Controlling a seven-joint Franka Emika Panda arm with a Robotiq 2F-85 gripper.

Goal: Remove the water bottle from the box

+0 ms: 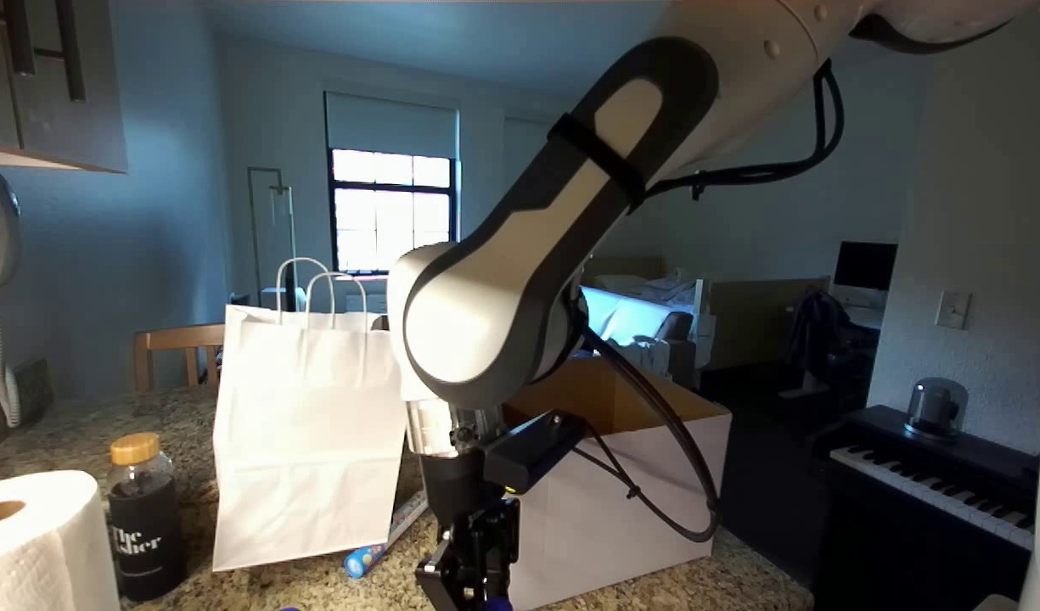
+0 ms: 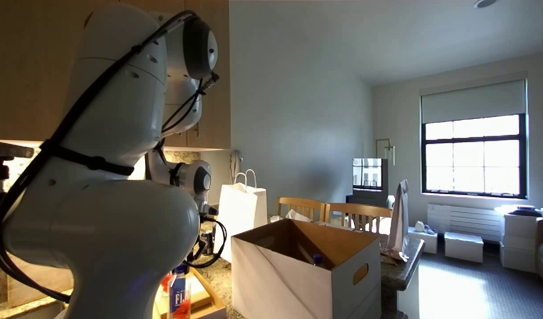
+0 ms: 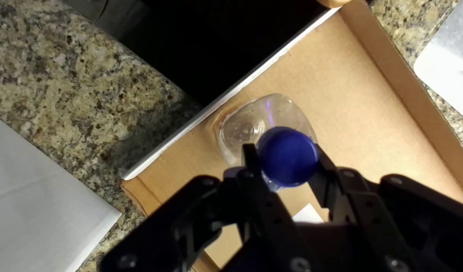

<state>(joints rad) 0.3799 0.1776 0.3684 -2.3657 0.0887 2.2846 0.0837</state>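
Observation:
The white box (image 2: 280,283) stands open on the counter, and also shows in an exterior view (image 1: 621,518) beside my arm. A dim bottle with a blue cap (image 2: 318,260) is inside it, mostly hidden by the walls. In the wrist view my gripper (image 3: 286,155) has its fingers against both sides of the blue cap of a clear bottle (image 3: 271,109), over a cardboard tray. The gripper (image 1: 473,581) is outside the box. A FIJI water bottle (image 2: 179,294) shows at that tray, partly behind the arm; it looks like the held one. Whether its base touches the tray is unclear.
The shallow cardboard tray (image 3: 401,83) lies under the gripper. A white paper bag (image 1: 312,458) stands by the box. A dark jar with a golden lid (image 1: 146,535), a paper towel roll (image 1: 53,543) and a blue-ended tube (image 1: 367,560) are on the counter.

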